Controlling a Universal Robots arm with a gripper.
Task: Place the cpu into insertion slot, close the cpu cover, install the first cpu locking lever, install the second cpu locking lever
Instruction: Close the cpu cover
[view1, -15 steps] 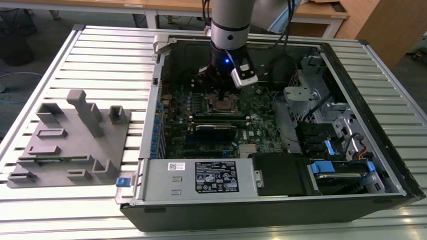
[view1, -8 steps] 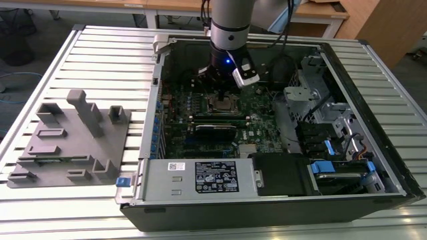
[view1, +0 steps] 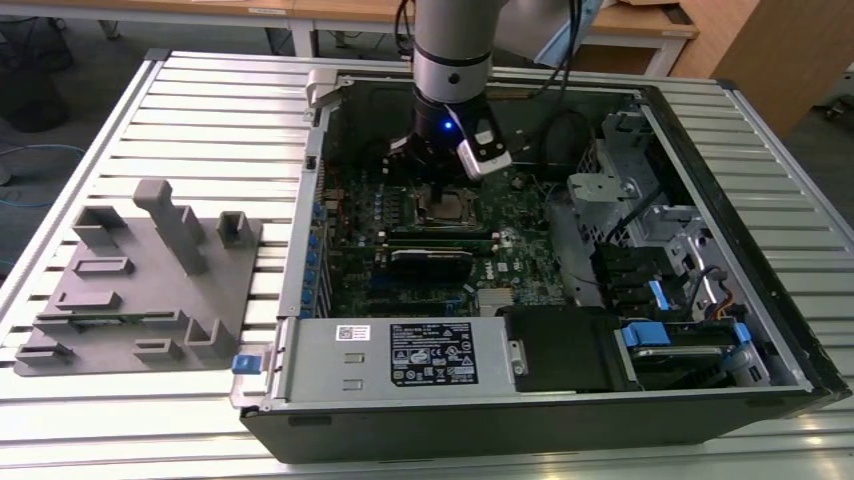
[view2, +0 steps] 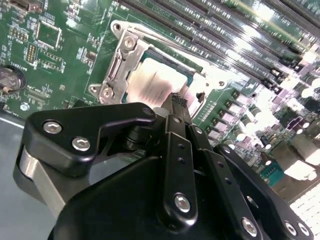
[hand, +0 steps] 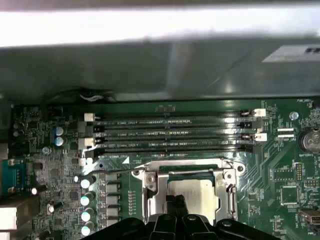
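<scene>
Inside the uncovered computer case (view1: 534, 425), on the green circuit board (hand: 285, 165):

1. The cpu (hand: 195, 192). Flat square chip with a dull silver top, lying in the insertion slot (hand: 231, 176), level and square to the rim. Placement judged done.

2. The cpu cover (hand: 153, 197). Silver frame plate that appears lowered over the chip, which shows through its window in both wrist views. Closing judged done, or very nearly.

3. A thin wire lever (hand: 115, 170). It runs along the slot's edge on the side of the memory slots (hand: 170, 135). Whether it is hooked under its catch cannot be told, nor which of the two levers it is. The lever steps are judged to be the work left, and one of them the step in hand.

4. The tool (view2: 176, 100). Black fingers drawn together, with nothing seen between them. The tips are at the edge of the cover frame, touching it or just above it; which one cannot be told.

5. Position in the exterior view. The tool (view1: 434, 182) stands at 12 o'clock of the slot, close over it. It is carried by the arm (view1: 451, 40), which enters from 12 o'clock of the case.

6. Surroundings. The case rests on a slatted metal tabletop (view1: 200, 100). A grey fixture block (view1: 147, 280) stands at 9 o'clock of the case, well apart from the tool.
</scene>
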